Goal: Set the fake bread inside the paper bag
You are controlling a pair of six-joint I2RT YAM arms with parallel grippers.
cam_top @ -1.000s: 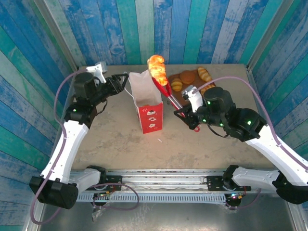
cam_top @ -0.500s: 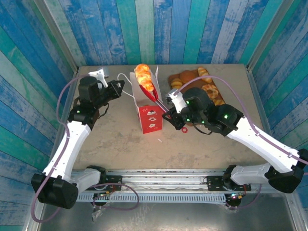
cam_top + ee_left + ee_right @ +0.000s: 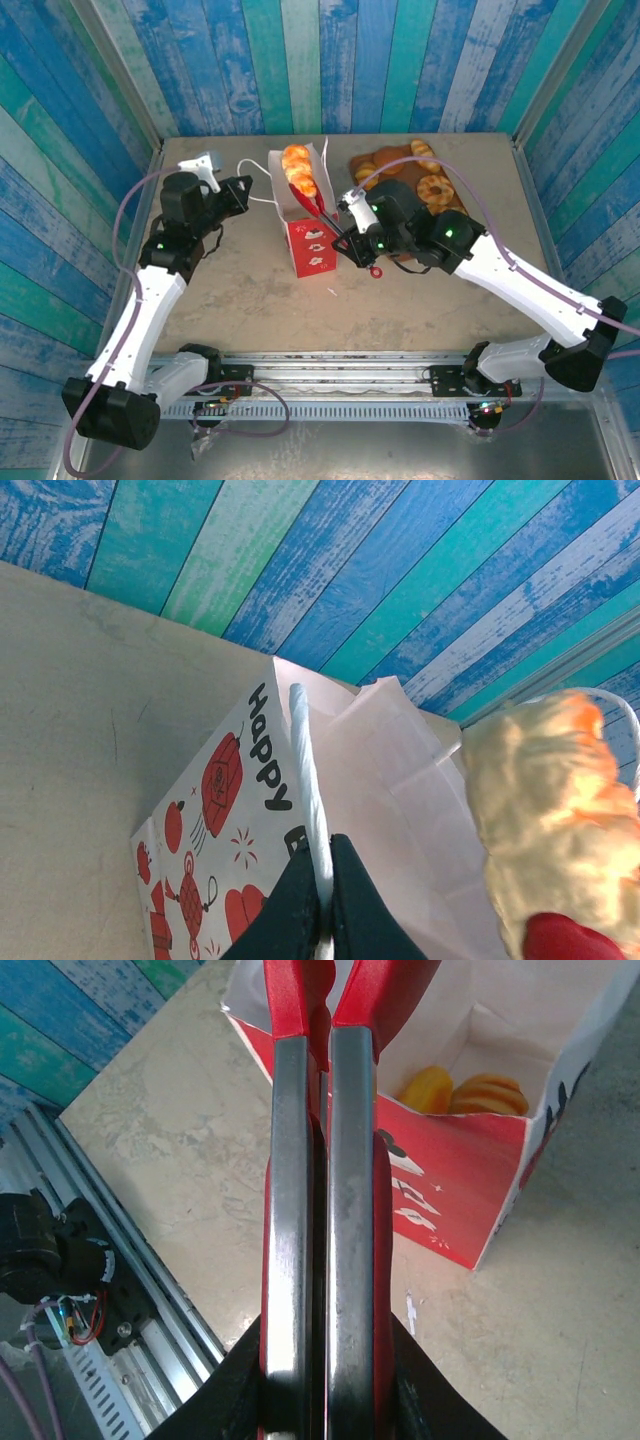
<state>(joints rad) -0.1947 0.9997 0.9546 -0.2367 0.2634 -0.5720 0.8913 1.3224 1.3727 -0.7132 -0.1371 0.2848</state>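
From above, the paper bag (image 3: 312,245) stands on the table (image 3: 230,290) — the right gripper (image 3: 350,238) is clamped on red tongs (image 3: 320,207), which hold one fake bread (image 3: 298,170) over the bag's mouth. Left wrist view: the left gripper (image 3: 322,890) is closed, pinching the bag's white handle (image 3: 305,770). Right wrist view: two pastries (image 3: 465,1090) lie inside the bag.

Paper bag (image 3: 240,810), white face: black "Happy" legible (the next word is hidden). White marks on its red side: unreadable.
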